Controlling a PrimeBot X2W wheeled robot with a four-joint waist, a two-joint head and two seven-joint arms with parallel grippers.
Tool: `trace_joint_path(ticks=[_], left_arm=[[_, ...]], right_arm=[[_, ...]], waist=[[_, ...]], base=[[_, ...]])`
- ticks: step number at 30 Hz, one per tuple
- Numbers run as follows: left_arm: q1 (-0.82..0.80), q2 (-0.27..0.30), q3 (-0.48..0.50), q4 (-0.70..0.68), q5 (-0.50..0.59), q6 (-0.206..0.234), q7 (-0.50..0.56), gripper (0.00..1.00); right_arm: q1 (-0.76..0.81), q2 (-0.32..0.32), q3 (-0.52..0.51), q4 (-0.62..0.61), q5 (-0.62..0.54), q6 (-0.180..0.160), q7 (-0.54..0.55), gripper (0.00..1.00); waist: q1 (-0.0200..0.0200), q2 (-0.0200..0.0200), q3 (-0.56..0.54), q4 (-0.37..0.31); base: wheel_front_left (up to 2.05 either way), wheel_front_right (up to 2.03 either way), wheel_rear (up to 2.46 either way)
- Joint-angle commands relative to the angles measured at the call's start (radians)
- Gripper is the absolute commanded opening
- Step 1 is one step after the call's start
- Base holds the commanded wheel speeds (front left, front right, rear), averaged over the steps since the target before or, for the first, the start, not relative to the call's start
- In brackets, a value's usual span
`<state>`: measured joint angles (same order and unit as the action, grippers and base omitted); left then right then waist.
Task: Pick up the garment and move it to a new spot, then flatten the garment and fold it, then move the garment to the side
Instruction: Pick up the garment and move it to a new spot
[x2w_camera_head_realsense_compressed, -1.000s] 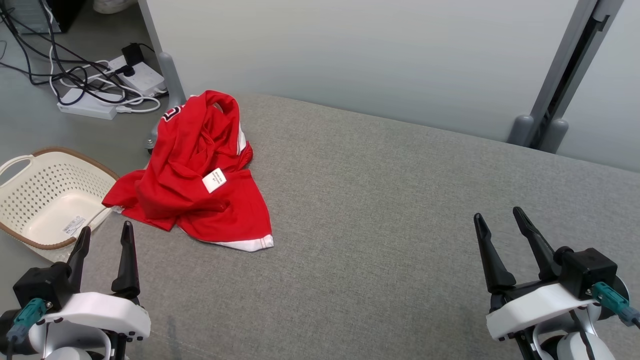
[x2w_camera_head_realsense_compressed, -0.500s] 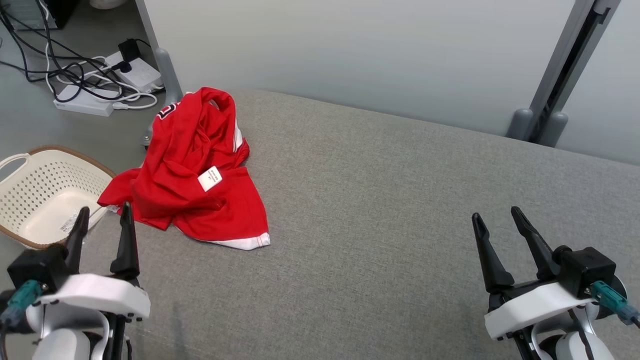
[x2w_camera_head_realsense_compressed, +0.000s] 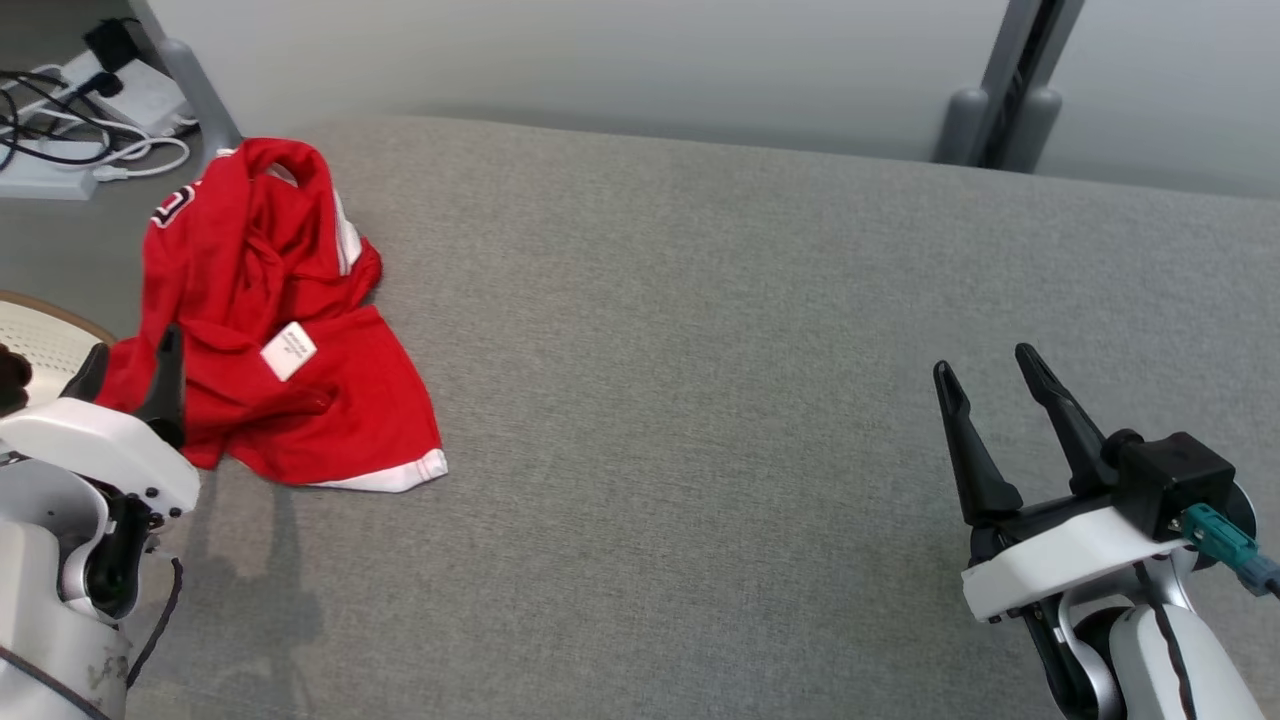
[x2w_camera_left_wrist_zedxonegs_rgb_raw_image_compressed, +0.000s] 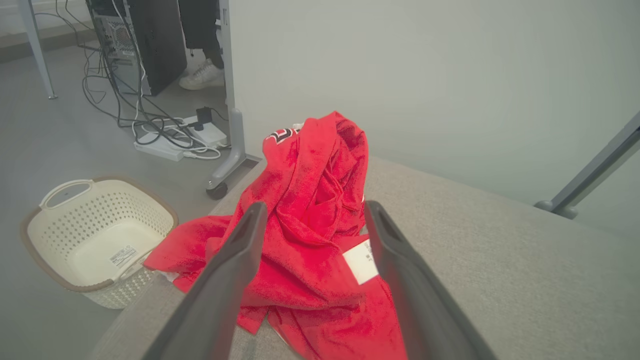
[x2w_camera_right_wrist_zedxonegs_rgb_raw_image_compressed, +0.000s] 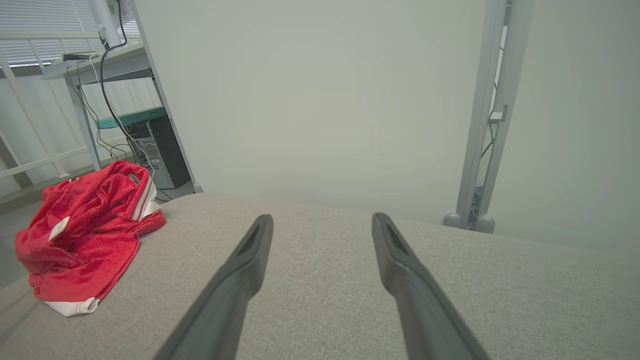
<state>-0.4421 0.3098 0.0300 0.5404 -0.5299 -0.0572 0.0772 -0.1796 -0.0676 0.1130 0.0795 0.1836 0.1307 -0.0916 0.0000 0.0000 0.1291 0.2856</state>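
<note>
Nearest, at the lower right of the head view, the right gripper (x2w_camera_head_realsense_compressed: 985, 362) hangs over bare grey fabric of the tabletop (x2w_camera_head_realsense_compressed: 700, 400), its two dark fingers spread wide. At the lower left, the left gripper (x2w_camera_head_realsense_compressed: 130, 355) is spread just as wide and points at the near left side of the red jersey (x2w_camera_head_realsense_compressed: 250, 290). Its fingertips overlap the cloth in the head view, but whether they touch it is hard to tell. The jersey lies crumpled in a heap at the tabletop's far left corner, well apart from the right gripper. Its white-trimmed hem faces the near side, and a white label (x2w_camera_head_realsense_compressed: 288, 351) shows on top. One fold spills over the left edge. Just beside that edge, down on the floor, stands a cream perforated basket (x2w_camera_left_wrist_zedxonegs_rgb_raw_image_compressed: 107, 207) with a brown rim and a sticker on its bottom. Farther out on the floor are white power strips (x2w_camera_left_wrist_zedxonegs_rgb_raw_image_compressed: 200, 132) under a tangle of black and white cables, then a dark computer tower (x2w_camera_left_wrist_zedxonegs_rgb_raw_image_compressed: 140, 40) and a person's white shoe (x2w_camera_left_wrist_zedxonegs_rgb_raw_image_compressed: 202, 75). A pale partition panel (x2w_camera_head_realsense_compressed: 600, 60) runs along the tabletop's far edge. Grey posts (x2w_camera_head_realsense_compressed: 985, 110) rise at its far right.
</note>
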Motion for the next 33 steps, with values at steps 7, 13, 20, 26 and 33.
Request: trace_joint_path(ticks=[7, 13, 20, 26, 33], left_arm=[[-0.129, 0.050, 0.026, 0.250, -0.062, -0.032, 0.073, 1.00], [-0.215, 0.093, 0.045, 0.398, -0.084, -0.039, 0.074, 1.00], [-0.295, 0.119, 0.037, 0.504, -0.081, -0.048, 0.044, 0.00], [-0.347, 0.158, 0.009, 0.505, -0.043, -0.055, -0.067, 0.00], [-0.401, 0.203, -0.025, 0.443, 0.013, -0.043, -0.197, 0.00]], right_arm=[[-0.046, -0.013, 0.003, 0.001, -0.006, 0.000, -0.007, 1.00], [-0.078, -0.022, 0.014, -0.009, -0.006, 0.000, 0.000, 1.00], [-0.104, -0.029, 0.012, -0.023, -0.014, 0.000, 0.006, 1.00], [-0.107, -0.028, -0.006, -0.013, -0.018, 0.000, -0.002, 1.00], [-0.086, -0.023, -0.028, -0.002, -0.018, 0.000, -0.011, 1.00]], waist=[[0.0000, 0.0000, 0.117, -0.096], [0.0000, 0.0000, 0.182, -0.125], [0.0000, 0.0000, 0.254, -0.136], [0.0000, 0.0000, 0.252, -0.121], [0.0000, 0.0000, 0.189, -0.099]], base=[[0.00, 0.00, 0.00], [0.00, 0.00, 0.00], [0.00, 0.00, 0.00], [0.00, 0.00, 0.00], [0.00, 0.00, 0.00]])
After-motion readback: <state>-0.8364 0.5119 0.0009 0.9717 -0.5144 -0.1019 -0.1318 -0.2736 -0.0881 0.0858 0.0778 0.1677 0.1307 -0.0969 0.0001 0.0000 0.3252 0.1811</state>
